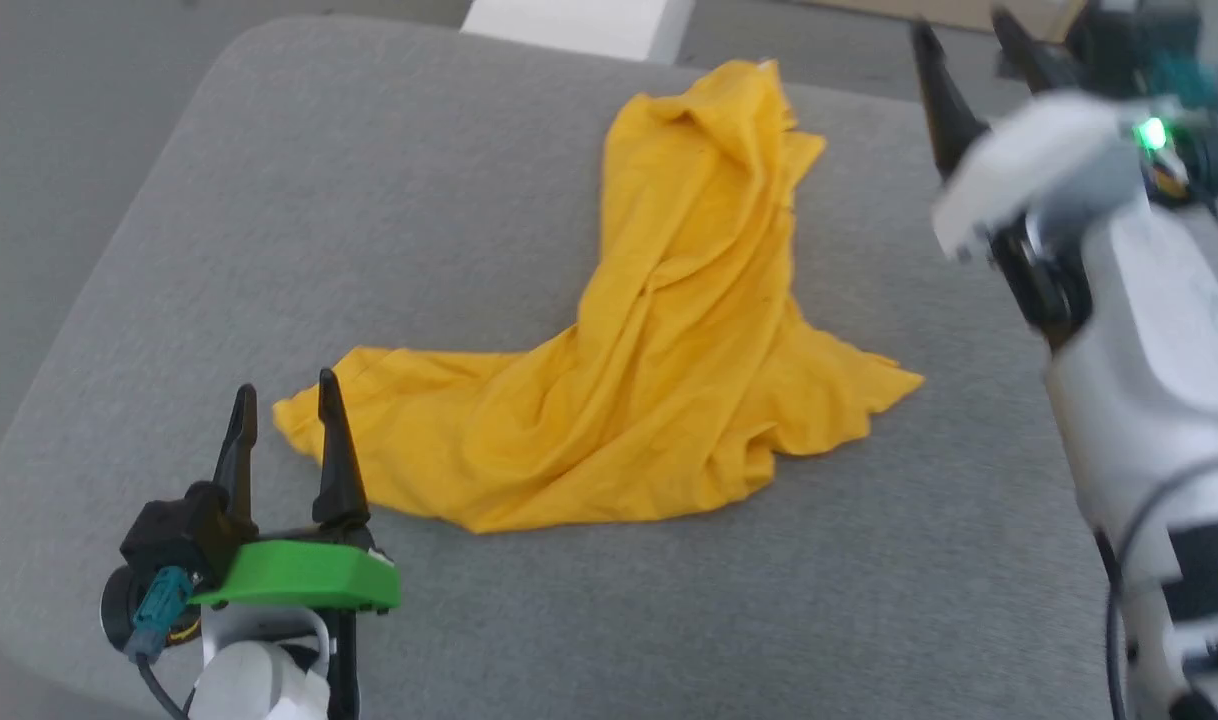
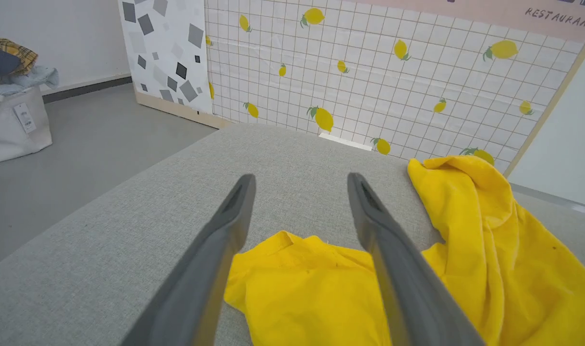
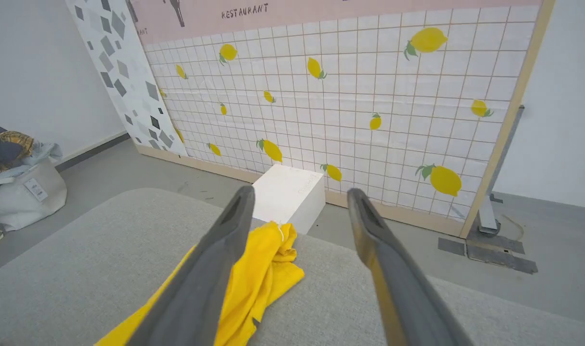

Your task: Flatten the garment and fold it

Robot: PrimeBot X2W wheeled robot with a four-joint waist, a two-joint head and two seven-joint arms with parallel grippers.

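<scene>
At the near left, the left tool point(image 1: 286, 385) is held over the grey padded surface point(image 1: 219, 200). Its two dark fingers are spread apart and empty, with their tips just beside the near-left corner of the garment point(image 1: 659, 330). The mustard-yellow garment is laid crumpled in the middle of the surface, bunched into a bent shape. One wrinkled band is stretched toward the far edge, another toward the near left. At the far right, the right tool point(image 1: 959, 25) is seen blurred, fingers parted with nothing between them, to the right of the garment's far end. Beyond the surface, a white box point(image 3: 290, 194) is set on the floor before a lemon-printed tiled panel point(image 3: 369, 96).
</scene>
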